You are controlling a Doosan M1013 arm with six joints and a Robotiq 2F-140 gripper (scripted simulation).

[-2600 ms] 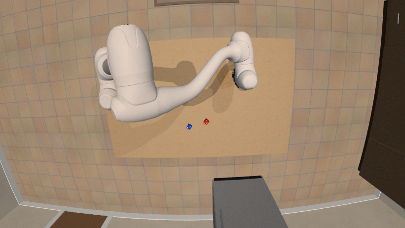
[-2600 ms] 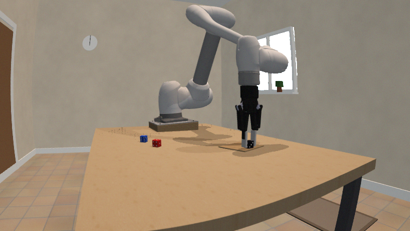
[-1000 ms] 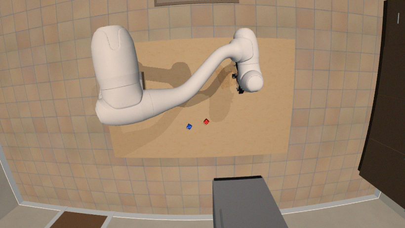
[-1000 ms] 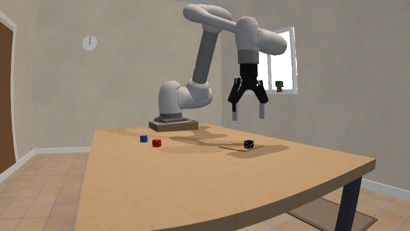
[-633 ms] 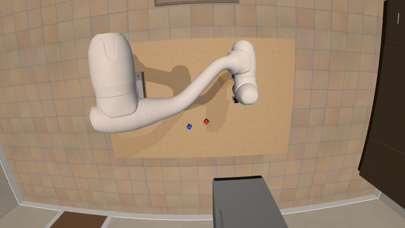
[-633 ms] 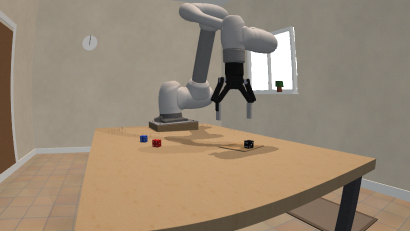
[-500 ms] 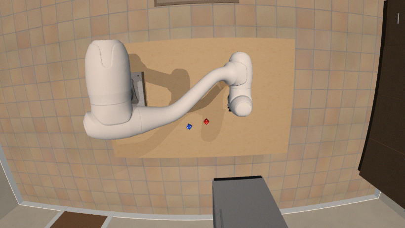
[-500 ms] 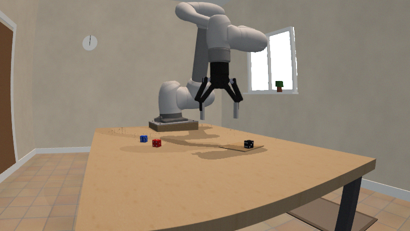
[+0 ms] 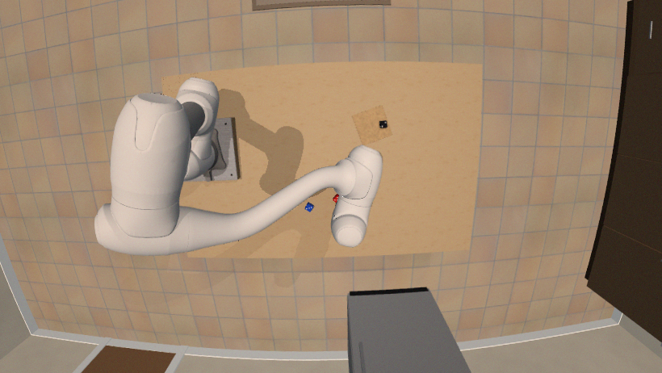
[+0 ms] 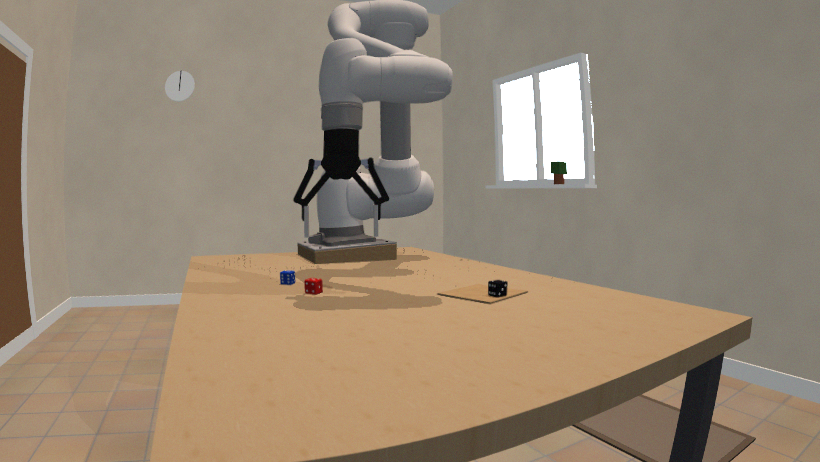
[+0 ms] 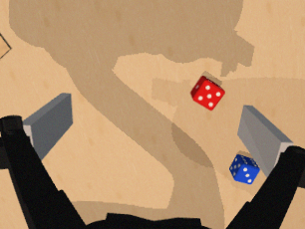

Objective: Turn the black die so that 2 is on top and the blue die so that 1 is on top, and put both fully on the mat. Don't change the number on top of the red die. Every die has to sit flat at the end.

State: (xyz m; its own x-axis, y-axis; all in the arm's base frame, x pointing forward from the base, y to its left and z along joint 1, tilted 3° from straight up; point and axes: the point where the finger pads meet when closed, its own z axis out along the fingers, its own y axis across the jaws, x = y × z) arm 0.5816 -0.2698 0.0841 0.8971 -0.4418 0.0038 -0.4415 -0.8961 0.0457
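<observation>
The black die [image 9: 383, 123] [image 10: 497, 288] sits flat on the small square mat [image 9: 367, 130] [image 10: 464, 294] at the table's far right. The blue die [image 9: 309, 207] [image 10: 287, 277] [image 11: 244, 169] and the red die [image 9: 335, 198] [image 10: 313, 285] [image 11: 208, 93] lie close together on the bare table, away from the mat. My gripper [image 10: 340, 230] [image 11: 155, 114] is open wide and empty. It hangs well above the table, over the spot beside the red and blue dice. In the wrist view both dice lie toward the right finger. In the overhead view the wrist hides the fingers.
The wooden table [image 9: 440, 185] [image 10: 401, 373] carries the arm's base plate [image 9: 230, 152] [image 10: 347, 250] at its back. A grey cabinet [image 9: 398, 328] stands on the floor near one table edge, and a dark cupboard [image 9: 638, 139] stands along the wall.
</observation>
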